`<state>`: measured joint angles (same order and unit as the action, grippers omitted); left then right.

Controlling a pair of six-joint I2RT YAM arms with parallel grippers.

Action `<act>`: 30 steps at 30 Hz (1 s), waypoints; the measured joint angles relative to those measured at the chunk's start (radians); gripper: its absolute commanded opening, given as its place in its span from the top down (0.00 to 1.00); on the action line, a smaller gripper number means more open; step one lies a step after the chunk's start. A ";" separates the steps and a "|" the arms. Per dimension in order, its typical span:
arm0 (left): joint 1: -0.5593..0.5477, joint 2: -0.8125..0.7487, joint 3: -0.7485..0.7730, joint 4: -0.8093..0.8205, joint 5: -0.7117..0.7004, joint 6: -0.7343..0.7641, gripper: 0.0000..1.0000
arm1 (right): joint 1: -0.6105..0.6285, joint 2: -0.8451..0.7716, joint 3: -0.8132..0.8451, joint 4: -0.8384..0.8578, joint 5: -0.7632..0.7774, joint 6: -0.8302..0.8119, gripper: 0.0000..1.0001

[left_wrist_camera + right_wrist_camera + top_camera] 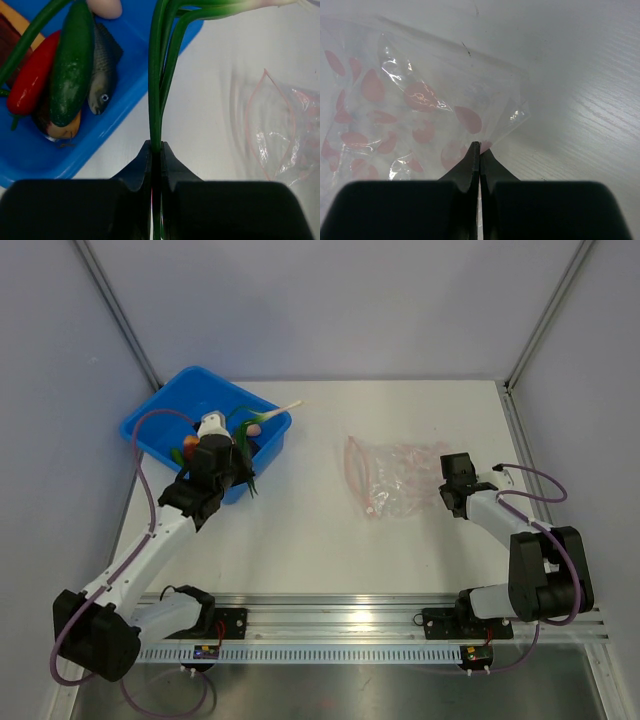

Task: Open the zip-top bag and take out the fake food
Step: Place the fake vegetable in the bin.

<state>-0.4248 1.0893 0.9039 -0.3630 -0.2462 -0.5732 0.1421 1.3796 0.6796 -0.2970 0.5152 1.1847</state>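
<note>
1. Zip-top bag (390, 478) lies on the white table (300, 550), right of the middle. Its pink zip strip is bowed into a loop on the left side, and pink blotches show on the clear plastic.
2. Right arm (500, 515) rises from its base at the near right and bends toward the far side, with its wrist low at the bag's right edge.
3. Left arm (140, 555) stretches from the near left to the blue bin (150, 425) at the far left, its wrist above the bin's near-right edge.
4. In the bin lie a grey fish (102, 75), a dark green cucumber (72, 65), a red chilli (32, 75), an orange-tan piece (62, 131) under them, and a pinkish egg (105, 6).
5. Left gripper (156, 150) is closed tight on the green stalks of a spring onion (160, 75). The onion crosses the bin's rim, with its white end toward the far right.
6. Right gripper (479, 147) is pinched closed on a corner of the bag, and the film puckers up at the fingertips.
</note>
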 measured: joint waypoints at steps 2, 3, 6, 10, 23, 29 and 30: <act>0.052 -0.023 -0.039 0.017 0.026 -0.025 1.00 | 0.000 0.000 0.000 0.000 0.000 0.000 1.00; 0.071 -0.028 -0.048 0.019 0.034 -0.034 1.00 | 0.000 0.000 0.000 0.000 0.000 0.000 1.00; 0.134 -0.029 -0.062 0.021 0.054 -0.076 1.00 | 0.000 0.000 0.000 0.000 0.000 0.000 1.00; 0.204 -0.035 -0.078 0.026 0.060 -0.133 1.00 | 0.000 0.000 0.000 0.000 0.000 0.000 1.00; 0.310 -0.019 -0.136 0.093 0.072 -0.221 0.99 | 0.000 0.000 0.000 0.003 -0.002 0.000 1.00; 0.376 0.087 -0.136 0.156 0.166 -0.226 0.80 | 0.000 0.000 0.000 0.008 -0.002 0.000 1.00; 0.384 0.102 -0.136 0.163 0.181 -0.225 0.75 | 0.000 -0.001 0.000 0.010 -0.002 0.000 1.00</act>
<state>-0.0410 1.1912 0.7677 -0.2005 -0.0650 -0.7986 0.1421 1.3788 0.6796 -0.2874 0.5137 1.1847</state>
